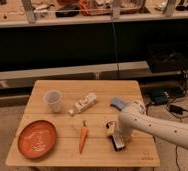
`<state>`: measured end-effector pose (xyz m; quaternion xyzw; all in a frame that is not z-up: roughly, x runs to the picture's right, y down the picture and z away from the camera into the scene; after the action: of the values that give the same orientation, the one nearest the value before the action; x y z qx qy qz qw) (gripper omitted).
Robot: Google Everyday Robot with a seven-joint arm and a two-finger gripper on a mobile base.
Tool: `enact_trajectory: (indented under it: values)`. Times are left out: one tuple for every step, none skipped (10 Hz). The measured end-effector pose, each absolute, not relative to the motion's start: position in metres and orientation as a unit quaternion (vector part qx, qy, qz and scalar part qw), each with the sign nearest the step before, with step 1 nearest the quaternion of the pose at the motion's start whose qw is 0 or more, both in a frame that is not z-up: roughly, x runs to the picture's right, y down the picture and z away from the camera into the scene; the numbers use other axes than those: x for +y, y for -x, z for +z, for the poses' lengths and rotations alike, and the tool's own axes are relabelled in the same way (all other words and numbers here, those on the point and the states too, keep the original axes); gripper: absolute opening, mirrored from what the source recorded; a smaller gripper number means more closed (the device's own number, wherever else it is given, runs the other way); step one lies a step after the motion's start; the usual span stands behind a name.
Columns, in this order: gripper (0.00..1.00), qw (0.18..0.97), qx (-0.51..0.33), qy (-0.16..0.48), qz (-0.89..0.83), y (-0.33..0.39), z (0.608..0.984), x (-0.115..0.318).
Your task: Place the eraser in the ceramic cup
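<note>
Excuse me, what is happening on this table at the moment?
A robot arm reaches in from the right, and its gripper is down at the eraser, near the front right of the wooden table. The eraser is not yet in the ceramic cup, which stands at the back left. Between them lie a carrot and a white bottle-like object. An orange plate sits at the front left.

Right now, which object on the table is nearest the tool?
The black eraser, right by the tool at the table's front right; the carrot lies farther left.
</note>
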<state>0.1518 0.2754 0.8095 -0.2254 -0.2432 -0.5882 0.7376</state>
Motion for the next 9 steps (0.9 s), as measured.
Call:
enact_trajectory:
  values:
    - [0.63,0.738,-0.243,0.225,-0.588,-0.1522,0.8092,0.2753]
    - [0.57,0.737,-0.243,0.224,-0.589,-0.1532,0.809,0.2747]
    - [0.53,0.737,-0.243,0.223,-0.59,-0.1529,0.8086,0.2744]
    - [0.45,0.737,-0.243,0.223,-0.589,-0.1526,0.8083,0.2738]
    - [0.34,0.738,-0.243,0.223,-0.589,-0.1528,0.8068,0.2726]
    - [0.25,0.737,-0.245,0.223,-0.589,-0.1523,0.8052,0.2722]
    - [0.16,0.737,-0.245,0.224,-0.589,-0.1521,0.8039,0.272]
    - [0.05,0.736,-0.246,0.223,-0.591,-0.15,0.8042,0.2714]
    - [0.02,0.735,-0.246,0.223,-0.591,-0.1514,0.8037,0.2721]
